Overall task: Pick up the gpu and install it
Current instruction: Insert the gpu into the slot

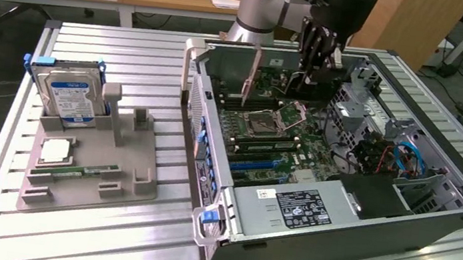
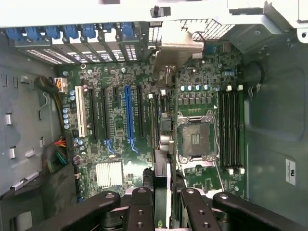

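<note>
My gripper (image 1: 315,77) hangs inside the open computer case (image 1: 435,217), over the far end of the motherboard. In the wrist view the gripper (image 2: 162,199) is shut on the gpu (image 2: 163,168), which I see edge-on as a thin upright card between the black fingers (image 2: 139,202). The card's silver end bracket (image 2: 179,44) points toward the rear slot openings with the blue clips (image 2: 72,32). The card hangs above the board, over the strip between the long blue slot (image 2: 128,115) and the CPU socket (image 2: 195,137). I cannot tell whether its lower edge touches a slot.
A grey fixture tray (image 1: 129,190) lies at the exterior view's left, holding a silver hard drive with a blue label (image 1: 70,95), a chip (image 1: 57,149) and a RAM stick (image 1: 92,170). The power supply (image 1: 293,205) and cable bundles (image 1: 389,157) sit inside the case.
</note>
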